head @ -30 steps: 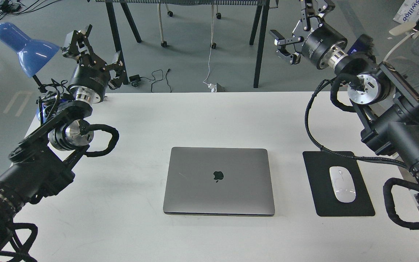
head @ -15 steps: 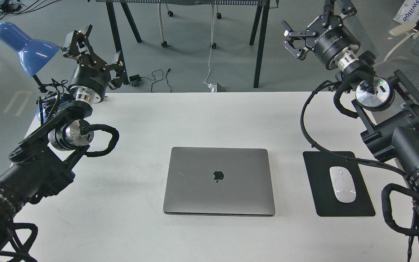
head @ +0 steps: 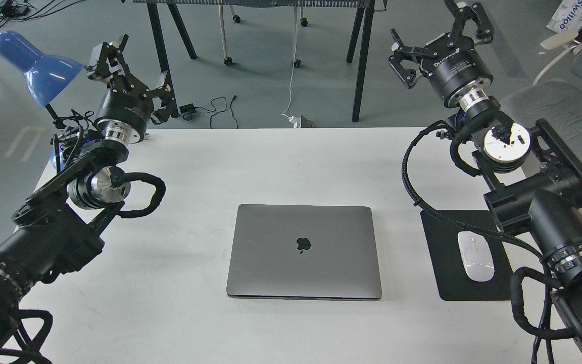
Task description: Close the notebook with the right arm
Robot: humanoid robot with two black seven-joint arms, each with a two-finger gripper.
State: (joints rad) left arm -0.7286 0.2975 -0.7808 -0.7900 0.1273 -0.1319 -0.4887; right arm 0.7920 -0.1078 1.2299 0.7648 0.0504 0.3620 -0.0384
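Note:
The notebook (head: 303, 251) lies shut and flat on the white table (head: 281, 162), lid up with the dark apple logo showing, near the front middle. My right gripper (head: 440, 35) is raised high at the back right, far above and behind the notebook, fingers spread open and empty. My left gripper (head: 132, 68) is raised at the back left beside the blue lamp, open and empty. Neither gripper touches the notebook.
A black mouse pad (head: 473, 275) with a white mouse (head: 475, 255) lies right of the notebook, partly under my right arm. A blue desk lamp (head: 33, 65) stands at the back left corner. Black table legs and cables are on the floor beyond.
My right arm has shifted only slightly sideways. The notebook and left arm have not moved.

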